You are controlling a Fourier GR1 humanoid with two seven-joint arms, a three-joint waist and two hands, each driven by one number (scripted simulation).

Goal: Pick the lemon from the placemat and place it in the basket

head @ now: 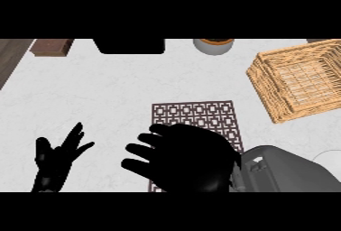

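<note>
- The right hand (190, 160) is low over the near half of the patterned placemat (200, 113), covering most of it, with its fingers spread leftward past the mat's edge
- No lemon shows anywhere; it may lie under that hand, but this cannot be told
- Whether the right hand's fingers are closed round anything underneath cannot be told either, since only its back shows
- The left hand (60, 158) rests open at the lower left, fingers up, holding nothing
- The wicker basket (266, 85) sits at the far right, well apart from the mat, and nothing shows inside it
- My judgement: the task is at the pick, at most; the lift, the carry across to the basket and the release are all left to do
</note>
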